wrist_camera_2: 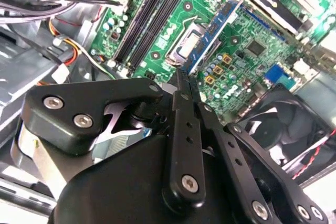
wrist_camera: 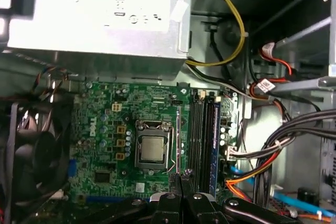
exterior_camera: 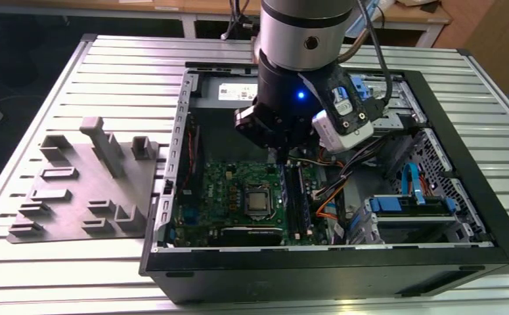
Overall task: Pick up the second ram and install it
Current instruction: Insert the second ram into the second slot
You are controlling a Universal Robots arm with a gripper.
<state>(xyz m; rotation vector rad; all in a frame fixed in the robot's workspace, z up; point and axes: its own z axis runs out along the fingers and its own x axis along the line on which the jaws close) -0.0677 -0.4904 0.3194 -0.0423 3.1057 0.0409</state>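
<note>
My gripper (wrist_camera_2: 182, 77) is shut on the second ram (wrist_camera_2: 212, 30), a thin dark blue stick with a pale label. The stick juts out from the fingertips over the green motherboard (wrist_camera_2: 252, 51), near the processor socket (wrist_camera: 152, 148). In the first wrist view the stick (wrist_camera: 177, 140) is edge-on, a thin line rising from the gripper (wrist_camera: 178, 179), just beside the long black memory slots (wrist_camera: 197, 140). One slot at the far side of that bank holds a blue stick (wrist_camera: 216, 140). In the exterior view the gripper (exterior_camera: 279, 156) hangs inside the open computer case (exterior_camera: 342, 262) above the slots (exterior_camera: 293, 197).
A silver power supply (wrist_camera: 94, 9) borders the board, and a black fan (wrist_camera: 31, 150) sits at the case wall. Orange, red and black cables (wrist_camera: 262, 150) bunch beside the slots near the drive cage (exterior_camera: 408, 203). A grey parts fixture (exterior_camera: 88, 190) lies at the exterior view's left.
</note>
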